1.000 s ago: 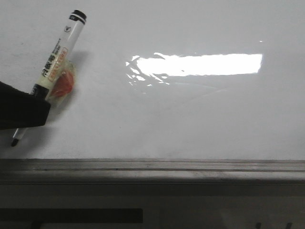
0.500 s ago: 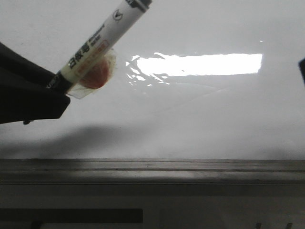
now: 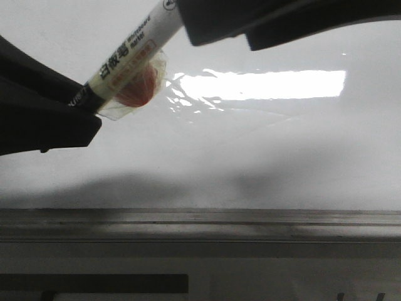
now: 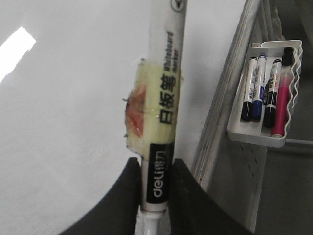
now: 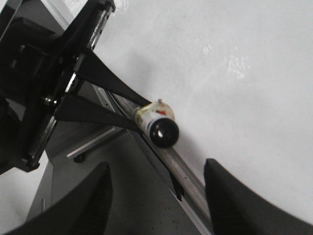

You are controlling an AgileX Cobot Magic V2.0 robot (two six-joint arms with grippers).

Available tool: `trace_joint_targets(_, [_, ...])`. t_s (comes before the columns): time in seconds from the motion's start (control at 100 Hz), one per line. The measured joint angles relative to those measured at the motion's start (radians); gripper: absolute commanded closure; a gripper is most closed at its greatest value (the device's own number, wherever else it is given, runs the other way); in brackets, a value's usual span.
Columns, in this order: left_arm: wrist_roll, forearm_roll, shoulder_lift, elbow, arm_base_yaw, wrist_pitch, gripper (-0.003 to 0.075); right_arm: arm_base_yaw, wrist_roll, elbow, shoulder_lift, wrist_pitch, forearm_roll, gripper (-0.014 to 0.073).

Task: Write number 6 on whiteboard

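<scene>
The whiteboard [image 3: 282,157] is glossy white and shows a bright light strip; no number 6 shows on it. My left gripper [image 3: 84,103] is shut on a white marker pen [image 3: 128,53], which slants up to the right above the board. Tape with a red-orange patch [image 3: 136,88] wraps its barrel. In the left wrist view the fingers [image 4: 156,171] clamp the black "deli" band of the marker [image 4: 166,98]. My right gripper [image 3: 216,34] is open at the marker's cap end, which it hides in the front view. In the right wrist view the black cap [image 5: 164,132] lies just beyond the open fingers [image 5: 157,169].
A grey metal rail [image 3: 200,219] runs along the board's near edge and shows in the wrist views [image 4: 230,88] [image 5: 181,171]. A white tray [image 4: 281,139] with several spare markers hangs beside the board.
My left gripper has lifted the marker off the board and carried it up and right. My right gripper has come in from the upper right to the cap end.
</scene>
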Motion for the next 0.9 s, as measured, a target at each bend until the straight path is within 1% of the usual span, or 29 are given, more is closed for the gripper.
trace_joint_targets(0.26, [0.0,0.0,0.0,0.0,0.0,-0.002,0.0739,0.0,0.0,-0.062,0.127,-0.062,0.001,0.0218])
trace_joint_targets(0.34, [0.0,0.0,0.0,0.0,0.0,-0.002,0.0739,0.0,0.0,-0.082,0.158,-0.071,0.001,0.0237])
trace_joint_targets(0.37, [0.0,0.0,0.0,0.0,0.0,-0.002,0.0739,0.0,0.0,-0.086,0.168,-0.073,0.001,0.0261])
trace_joint_targets(0.42, [0.0,0.0,0.0,0.0,0.0,-0.004,0.0739,0.0,0.0,-0.088,0.18,-0.077,0.003,0.0339])
trace_joint_targets(0.46, [0.0,0.0,0.0,0.0,0.0,-0.004,0.0739,0.0,0.0,-0.09,0.185,-0.077,0.005,0.0433])
trace_joint_targets(0.49, [0.0,0.0,0.0,0.0,0.0,-0.004,0.0739,0.0,0.0,-0.091,0.189,-0.078,0.007,0.0521])
trace_joint_targets(0.51, [0.0,0.0,0.0,0.0,0.0,-0.004,0.0739,0.0,0.0,-0.092,0.189,-0.078,0.007,0.0557])
trace_joint_targets(0.52, [0.0,0.0,0.0,0.0,0.0,-0.004,0.0739,0.0,0.0,-0.092,0.189,-0.078,0.007,0.0592])
trace_joint_targets(0.55, [0.0,0.0,0.0,0.0,0.0,-0.004,0.0739,0.0,0.0,-0.092,0.189,-0.078,0.009,0.0659])
trace_joint_targets(0.56, [0.002,0.002,0.0,0.0,0.0,-0.004,0.0739,0.0,0.0,-0.092,0.189,-0.078,0.015,0.0668])
trace_joint_targets(0.69, [0.012,0.01,0.002,0.0,0.0,-0.004,0.0728,0.007,0.0,-0.095,0.189,-0.075,0.031,0.0659])
trace_joint_targets(0.74, [0.014,0.01,0.002,0.0,0.0,-0.004,0.0679,0.007,0.0,-0.095,0.189,-0.075,0.034,0.0659])
trace_joint_targets(0.76, [0.014,0.01,0.002,0.0,0.0,-0.004,0.0644,0.007,0.0,-0.095,0.189,-0.075,0.034,0.0659])
trace_joint_targets(0.79, [0.014,0.008,0.002,0.0,0.0,-0.006,0.0568,0.007,0.0,-0.095,0.189,-0.075,0.034,0.0659])
trace_joint_targets(0.81, [0.014,0.003,0.002,0.0,0.0,-0.006,0.0533,0.007,0.0,-0.095,0.189,-0.075,0.034,0.0659])
trace_joint_targets(0.86, [0.014,-0.009,0.002,0.0,0.0,-0.017,0.0385,0.007,0.0,-0.095,0.189,-0.075,0.024,0.0659])
trace_joint_targets(0.9, [0.012,-0.019,0.002,0.0,0.0,-0.036,0.0307,0.007,0.0,-0.095,0.191,-0.071,0.014,0.0659])
